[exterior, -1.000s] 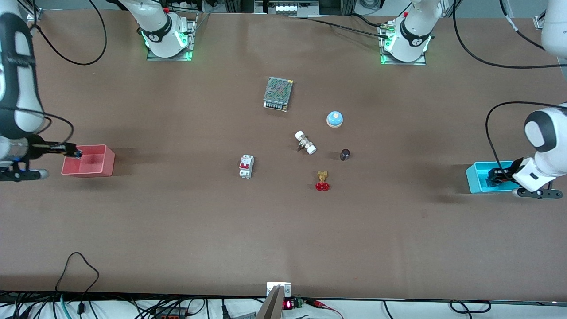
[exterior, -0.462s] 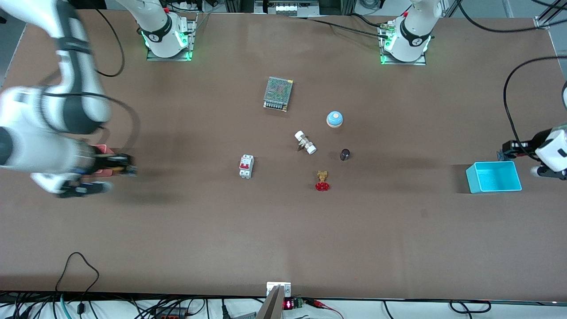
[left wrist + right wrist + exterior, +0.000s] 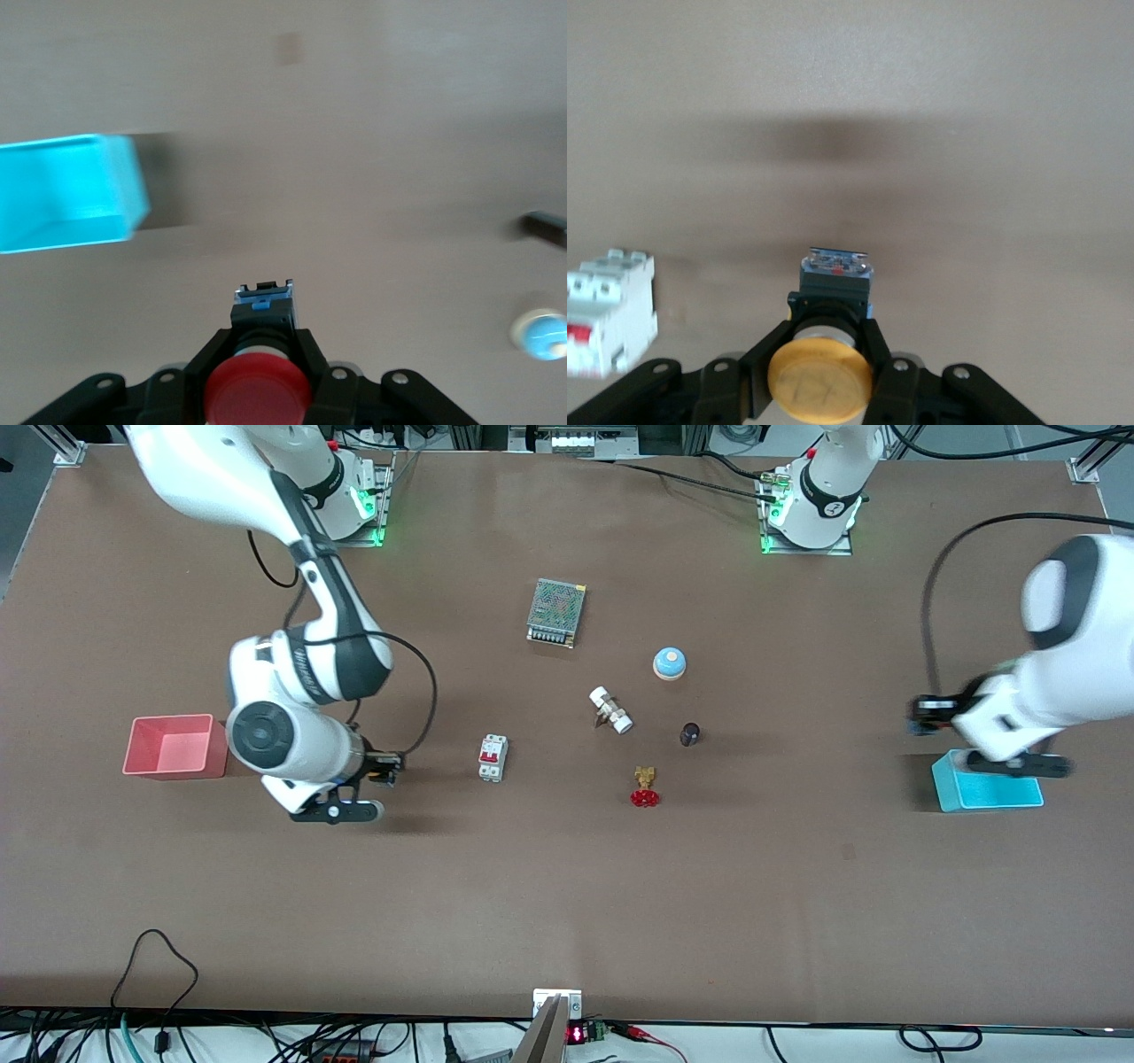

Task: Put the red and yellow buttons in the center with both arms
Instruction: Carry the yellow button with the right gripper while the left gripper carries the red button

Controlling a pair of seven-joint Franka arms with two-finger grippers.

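**Both buttons gripped, both in the air**

Left gripper (image 3: 259, 350): fingers clamped on the red button (image 3: 258, 390), cap toward the wrist, black body sticking out past the fingertips. It's over bare table beside the cyan bin (image 3: 986, 790).

Right gripper (image 3: 828, 341): fingers clamped on the yellow button (image 3: 820, 378), same orientation. It's over bare tabletop (image 3: 567, 886) between the pink bin (image 3: 175, 747) and the circuit breaker (image 3: 493, 757).

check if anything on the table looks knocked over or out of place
Nothing stands out. The left end effector holds the red button over bare table beside the blue bin; the right end effector holds the yellow button.
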